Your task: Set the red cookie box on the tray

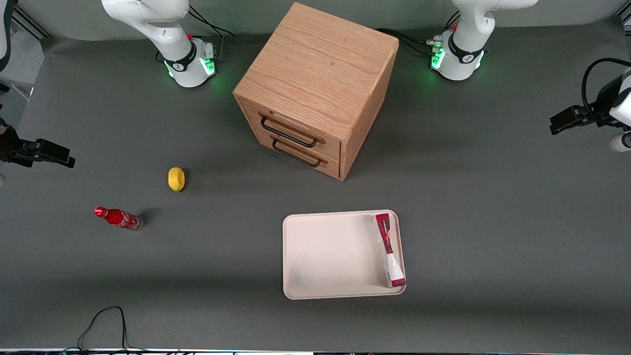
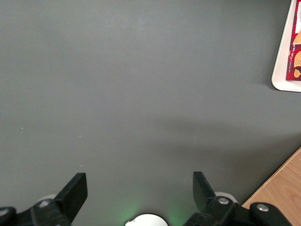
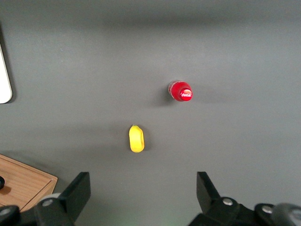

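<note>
The left arm's black two-finger gripper [image 2: 139, 190] hangs over bare grey table with its fingers [image 2: 75, 192] spread wide and nothing between them. In the front view that gripper [image 1: 567, 121] sits at the right edge of the frame, raised and well apart from the tray.

The slim red cookie box [image 1: 390, 249], a cardboard carton with dark red narrow faces and a grey-white printed side, lies flat in the flat cream-white rectangular tray [image 1: 330, 254], in the lower centre of the front view. The box runs along the tray's edge toward the working arm's end of the table, one end close to the tray's rim nearest the front camera. A faint grey smudge marks the tray's lower left corner in that view. From the left wrist camera only a corner of the tray [image 2: 282, 75] and a strip of the box [image 2: 296, 52] show.

Top centre of the front view: a light oak wooden cabinet [image 1: 315, 88] with two drawers and dark wire handles, angled on the table. Toward the parked arm's end lie a small yellow lemon [image 1: 176, 178] and a small red soda bottle [image 1: 118, 218], the bottle nearer the front camera.
</note>
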You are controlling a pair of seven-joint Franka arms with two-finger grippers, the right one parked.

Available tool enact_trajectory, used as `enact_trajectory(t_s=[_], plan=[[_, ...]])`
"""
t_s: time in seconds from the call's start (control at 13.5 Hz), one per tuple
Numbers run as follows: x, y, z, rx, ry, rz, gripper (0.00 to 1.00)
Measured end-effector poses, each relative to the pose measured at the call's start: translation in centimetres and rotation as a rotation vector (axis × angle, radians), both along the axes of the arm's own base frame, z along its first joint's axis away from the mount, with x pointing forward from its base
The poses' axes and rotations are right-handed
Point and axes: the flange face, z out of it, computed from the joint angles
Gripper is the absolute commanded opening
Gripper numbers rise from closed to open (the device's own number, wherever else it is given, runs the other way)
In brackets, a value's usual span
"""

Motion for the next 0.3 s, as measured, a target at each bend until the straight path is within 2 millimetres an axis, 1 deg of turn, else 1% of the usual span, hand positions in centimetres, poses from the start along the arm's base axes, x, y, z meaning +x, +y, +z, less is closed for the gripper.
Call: enact_trajectory(t_s=[0.3], plan=[[-0.41, -0.19, 0.43, -0.001, 0.027, -0.001, 1.0]])
